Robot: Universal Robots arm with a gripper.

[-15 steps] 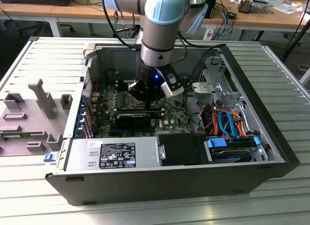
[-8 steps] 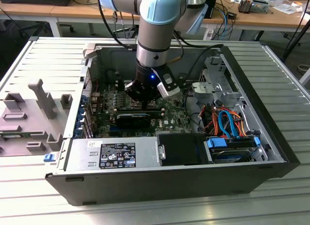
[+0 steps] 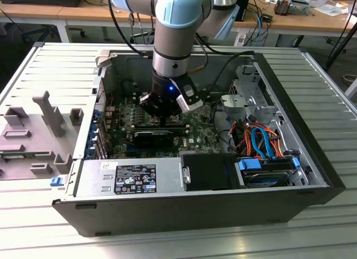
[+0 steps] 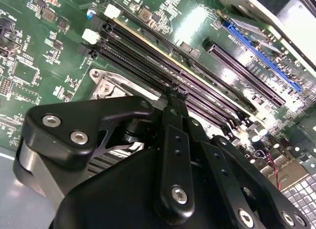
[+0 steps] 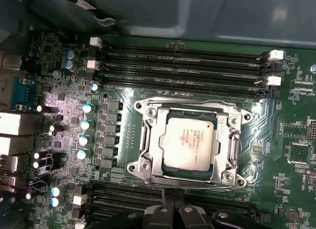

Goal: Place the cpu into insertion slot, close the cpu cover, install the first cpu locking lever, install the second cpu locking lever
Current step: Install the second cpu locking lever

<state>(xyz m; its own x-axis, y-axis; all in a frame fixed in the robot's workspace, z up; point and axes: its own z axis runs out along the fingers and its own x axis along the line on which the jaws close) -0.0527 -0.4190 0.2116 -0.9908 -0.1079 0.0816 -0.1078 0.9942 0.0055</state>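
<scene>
In the first wrist view the cpu (image 5: 187,143) sits in the insertion slot (image 5: 154,140) on the green board (image 5: 276,155), with the cpu cover (image 5: 228,138) down around it. The hand (image 5: 170,210) hovers just beside the slot's edge, fingers (image 4: 176,103) pressed together, holding nothing. In the exterior view the arm (image 3: 174,41) reaches down into the open computer case (image 3: 195,209).

Arm (image 3: 174,30): silver-grey tube, pale blue joint caps, black cables
Pincer (image 4: 176,93): black linkage bars, silver screws
Wrist: blue light
</scene>
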